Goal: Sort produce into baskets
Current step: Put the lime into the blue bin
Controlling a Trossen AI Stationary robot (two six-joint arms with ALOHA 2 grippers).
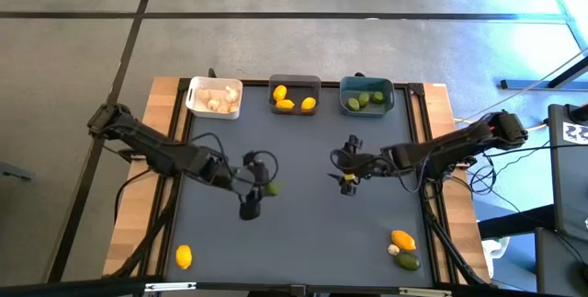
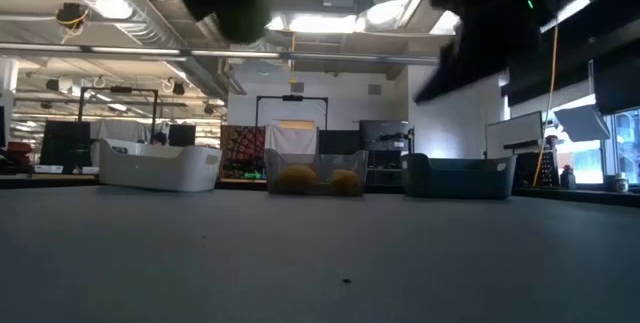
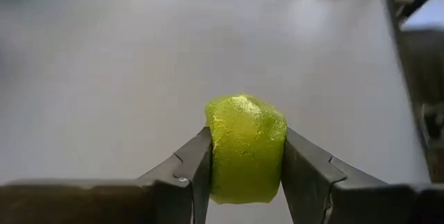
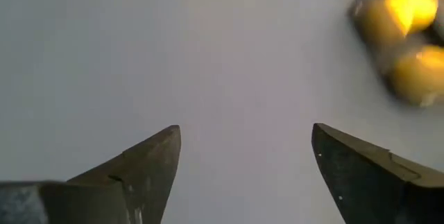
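A green lime (image 3: 245, 148) sits between the fingers of my left gripper (image 1: 266, 185), which is shut on it above the table's middle left. In the low view the lime (image 2: 240, 8) hangs high over the tabletop. My right gripper (image 4: 246, 130) stands open over the table's middle right (image 1: 342, 163), with nothing between its fingers. Three baskets line the far edge: a white one (image 1: 214, 97) with garlic bulbs, a dark grey one (image 1: 295, 96) with lemons, and a teal one (image 1: 366, 95) with limes. My left gripper pinches the lime by its two opposite sides (image 3: 216, 148) between its two fingers. The fingers slant downward, coming from the table's left. The lime is lifted clear of the table.
One lemon (image 1: 184, 257) lies near the front left corner. At the front right, a lemon (image 1: 402, 239), a garlic bulb (image 1: 393, 250) and a lime (image 1: 408, 261) lie close together. The dark mat between the arms and the baskets is bare.
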